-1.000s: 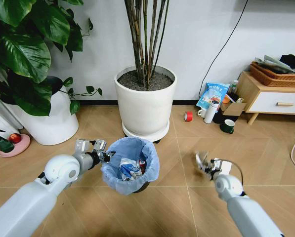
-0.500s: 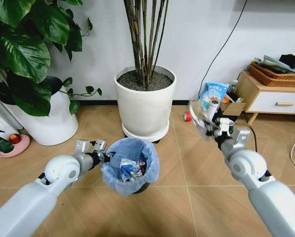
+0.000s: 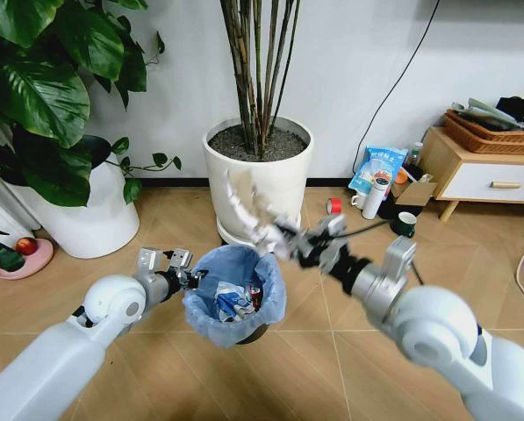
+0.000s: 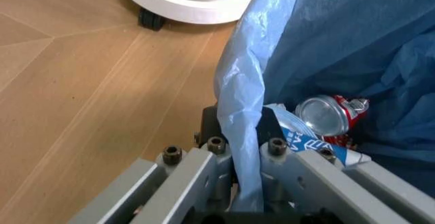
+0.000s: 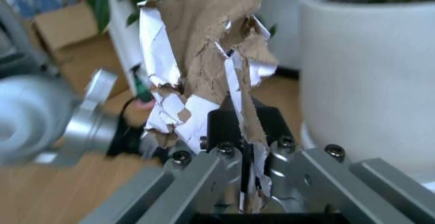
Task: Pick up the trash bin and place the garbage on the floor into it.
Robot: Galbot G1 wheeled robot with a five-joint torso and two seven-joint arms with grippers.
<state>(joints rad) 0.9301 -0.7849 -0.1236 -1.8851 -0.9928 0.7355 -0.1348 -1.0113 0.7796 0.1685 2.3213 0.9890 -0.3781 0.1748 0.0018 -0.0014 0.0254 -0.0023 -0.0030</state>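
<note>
Trash bin (image 3: 233, 296), on floor before white plant pot (image 3: 260, 175): left gripper (image 3: 189, 277) clamped on its blue liner rim to steady it; right gripper (image 3: 283, 239) clamped on torn paper scrap (image 3: 244, 203), above the bin's rim for dropping.

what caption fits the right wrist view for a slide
Right gripper shut on a torn scrap of paper, beside the large white plant pot.

Right arm swung across to the bin

The right gripper (image 3: 283, 239), clamped on a torn paper scrap (image 3: 244, 206), went from low on the right, up near the cabinet, to just over the trash bin (image 3: 233, 294) rim.
</note>
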